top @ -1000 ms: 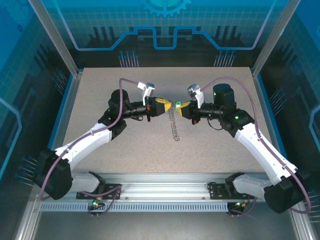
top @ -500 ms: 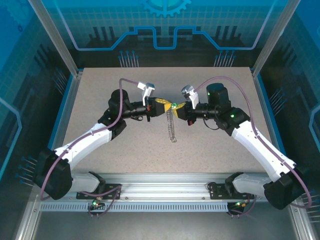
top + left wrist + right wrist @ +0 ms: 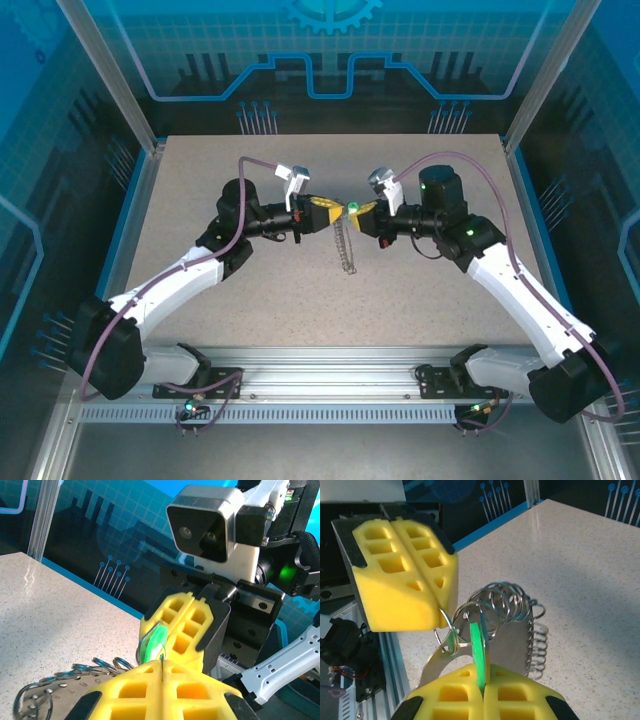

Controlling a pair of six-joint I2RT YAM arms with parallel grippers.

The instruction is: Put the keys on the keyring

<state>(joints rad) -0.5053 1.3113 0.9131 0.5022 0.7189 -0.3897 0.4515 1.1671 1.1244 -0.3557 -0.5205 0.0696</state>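
**Top external.** Both arms reach in over the middle of the bench (image 3: 250, 300), fingertips close together and nose to nose. The left hand (image 3: 334, 211) and the right hand (image 3: 359, 210) both have their yellow fingers pressed together. The key (image 3: 352, 207) shows as a green speck at the right hand's tips. The keyring (image 3: 346, 245) hangs from between the two hands as a silvery chain. I cannot tell whether its lower end touches the bench.

**Left wrist.** The left hand (image 3: 161, 669) is pinched tight, with a thin metal edge caught in the seam between its fingers. Facing it is the right hand (image 3: 172, 630), also closed. The key's green tag (image 3: 153, 642) sticks out at its tips, just above my left fingertips. Silvery loops of the keyring (image 3: 75, 672) fan out to the lower left.

**Right wrist.** The right hand (image 3: 482, 692) is clamped on the green tag (image 3: 480, 650), which stands upright out of the seam. The left hand (image 3: 434, 602) is closed on a wire loop of the keyring (image 3: 505, 605), which comes out at its tip. The ring's coils spread behind the tag and a string of links hangs down on the right. Tag and coils overlap. I cannot tell whether the key is threaded on.
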